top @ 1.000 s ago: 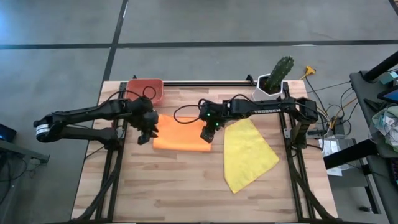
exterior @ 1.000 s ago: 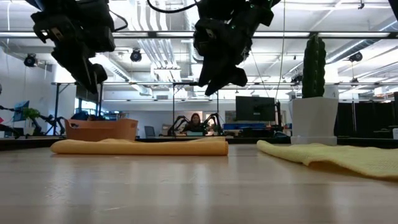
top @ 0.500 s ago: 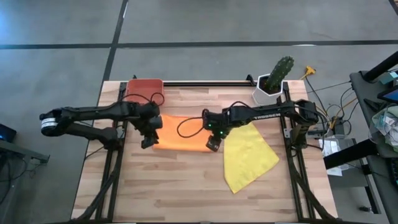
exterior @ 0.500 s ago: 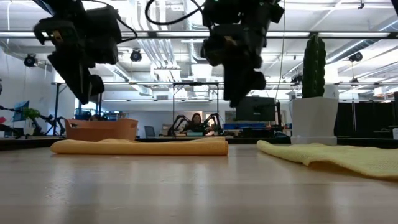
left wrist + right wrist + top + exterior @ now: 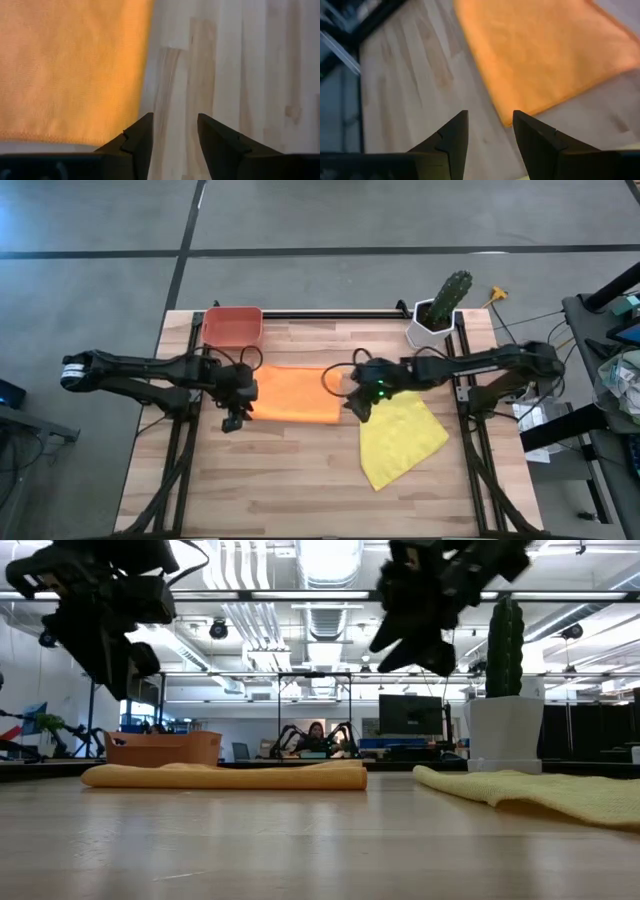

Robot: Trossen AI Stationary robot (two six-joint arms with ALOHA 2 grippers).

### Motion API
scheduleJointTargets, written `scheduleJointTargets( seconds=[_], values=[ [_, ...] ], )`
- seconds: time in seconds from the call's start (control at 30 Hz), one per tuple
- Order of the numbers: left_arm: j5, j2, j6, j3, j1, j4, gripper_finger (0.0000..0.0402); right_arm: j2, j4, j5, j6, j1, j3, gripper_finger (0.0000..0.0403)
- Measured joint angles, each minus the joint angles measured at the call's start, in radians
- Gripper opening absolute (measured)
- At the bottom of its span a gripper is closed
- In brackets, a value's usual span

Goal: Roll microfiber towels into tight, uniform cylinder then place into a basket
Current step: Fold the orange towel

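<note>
The orange towel (image 5: 295, 394) lies folded flat at mid-table, and shows as a low strip in the low view (image 5: 225, 776). The yellow towel (image 5: 400, 435) lies spread out to its right. The red basket (image 5: 232, 326) stands at the far left. My left gripper (image 5: 235, 420) hangs open above bare wood just off the orange towel's near left corner (image 5: 75, 75). My right gripper (image 5: 360, 410) hangs open above the orange towel's near right corner (image 5: 545, 55), between the two towels. Neither has anything between its fingers.
A white pot with a green cactus (image 5: 440, 305) stands at the far right, behind the yellow towel. A black bar (image 5: 330, 313) runs along the far edge. Bare wood (image 5: 280, 480) stretches across the near half of the table.
My right gripper has drawn back toward the table's right edge, from over the orange towel to its near right corner. My left gripper has swung toward the near edge, off the towel's left end. Both towels have stayed where they were.
</note>
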State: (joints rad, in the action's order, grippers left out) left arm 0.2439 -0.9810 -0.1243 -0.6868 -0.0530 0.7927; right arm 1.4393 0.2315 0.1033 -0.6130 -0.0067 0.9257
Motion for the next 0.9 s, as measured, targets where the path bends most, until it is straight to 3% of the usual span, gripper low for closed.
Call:
scheduleJointTargets(
  seconds=[0.27, 0.53, 0.8, 0.9],
  values=[
    [-0.046, -0.044, -0.007, 0.056, 0.002, -0.034, 0.0192, -0.13, -0.05, -0.029, -0.15, 0.012, -0.156, 0.0151],
    [-0.077, -0.17, -0.029, 0.056, 0.002, -0.077, 0.0204, -0.15, -0.051, -0.197, -0.251, 0.021, -0.136, 0.0185],
    [-0.057, -0.345, -0.054, 0.056, 0.002, -0.078, 0.0203, -0.146, -0.05, -0.213, -0.237, 0.021, -0.107, 0.0208],
    [0.023, -0.406, -0.051, 0.052, 0.002, -0.078, 0.0203, -0.146, -0.049, -0.218, -0.258, 0.021, -0.101, 0.0206]
  ],
)
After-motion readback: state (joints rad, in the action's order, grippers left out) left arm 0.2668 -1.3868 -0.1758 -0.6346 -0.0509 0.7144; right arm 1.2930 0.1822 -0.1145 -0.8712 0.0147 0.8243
